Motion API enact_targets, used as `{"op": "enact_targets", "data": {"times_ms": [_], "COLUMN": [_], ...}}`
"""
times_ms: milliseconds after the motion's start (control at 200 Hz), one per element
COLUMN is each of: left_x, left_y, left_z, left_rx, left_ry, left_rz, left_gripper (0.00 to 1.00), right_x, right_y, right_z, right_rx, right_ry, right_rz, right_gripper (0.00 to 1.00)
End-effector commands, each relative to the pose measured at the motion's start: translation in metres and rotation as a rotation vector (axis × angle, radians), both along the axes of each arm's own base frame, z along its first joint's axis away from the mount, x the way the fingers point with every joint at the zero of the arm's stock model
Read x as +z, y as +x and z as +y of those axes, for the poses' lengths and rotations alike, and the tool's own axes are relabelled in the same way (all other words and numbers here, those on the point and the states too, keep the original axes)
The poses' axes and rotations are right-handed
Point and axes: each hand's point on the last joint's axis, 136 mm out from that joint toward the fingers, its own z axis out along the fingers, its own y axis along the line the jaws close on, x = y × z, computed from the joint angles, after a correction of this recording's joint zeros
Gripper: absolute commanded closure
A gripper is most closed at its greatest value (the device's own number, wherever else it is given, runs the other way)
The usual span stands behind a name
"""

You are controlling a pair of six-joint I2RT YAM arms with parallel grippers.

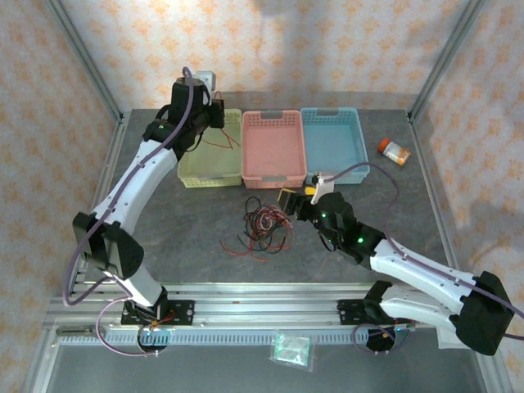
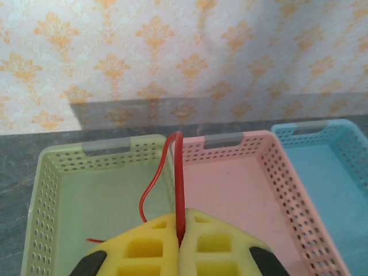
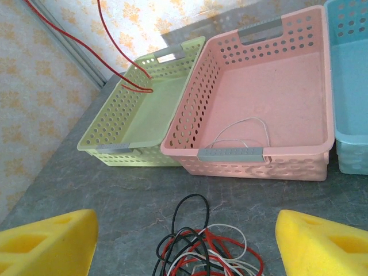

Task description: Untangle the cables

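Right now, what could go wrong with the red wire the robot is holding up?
The red cable, pinched in the shut left gripper, hangs right at the green basket's rim; released, it might drape over the rim. The open right gripper faces the tangle; it might grab several strands together.

Soft, bright, even light falls from above in the top external view, so the arms lay only pale, blurry shadows on the grey tabletop (image 1: 188, 229). A dim smudge of shadow sits high on the back wall (image 1: 278, 16). The frame posts splay outward toward the picture's corners, a wide-lens bend. In the left wrist view a darker shadow band runs along the wall's foot at the tabletop's far edge. There the left end effector (image 2: 179, 236), close to the lens, looks slightly soft, while the red cable (image 2: 180, 184) pinched in it reads crisp. In the right wrist view the right end effector (image 3: 184, 224) is a little blurred, and the pink basket (image 3: 270, 92) is sharp and free of glare.
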Motion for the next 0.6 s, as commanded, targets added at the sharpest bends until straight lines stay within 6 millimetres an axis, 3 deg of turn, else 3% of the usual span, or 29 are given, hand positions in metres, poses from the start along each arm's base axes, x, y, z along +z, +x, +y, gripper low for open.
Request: {"op": "enact_targets", "data": {"times_ms": [0, 245, 270, 345, 466, 596], "left_x": [0.012, -0.027, -0.042, -0.055, -0.074, -0.101], "left_y": [0.026, 0.074, 0.082, 0.097, 0.116, 0.122], "left_z": [0.008, 0.026, 0.028, 0.032, 0.04, 0.044], "left_rx": [0.009, 0.06, 0.066, 0.079, 0.103, 0.116], "left_ry": [0.011, 0.043, 0.05, 0.047, 0.041, 0.029], "left_rz": [-0.063, -0.015, 0.011, 0.024, 0.055, 0.106], "left_gripper": [1.0, 1.0, 1.0, 1.0, 1.0, 1.0], "right_x": [-0.004, -0.012, -0.013, -0.011, 0.011, 0.041], "right_y": [0.001, 0.003, 0.003, 0.004, -0.002, -0.004], "right_z": [-0.006, -0.009, -0.009, -0.007, 0.004, 0.01], "right_rx": [-0.024, -0.044, -0.045, -0.034, 0.039, 0.08], "right_ry": [-0.034, -0.064, -0.066, -0.063, 0.001, 0.053], "right_rz": [-0.005, 0.005, 0.006, -0.002, -0.08, -0.175], "right_gripper": [0.19, 0.19, 0.19, 0.2, 0.19, 0.19]}}
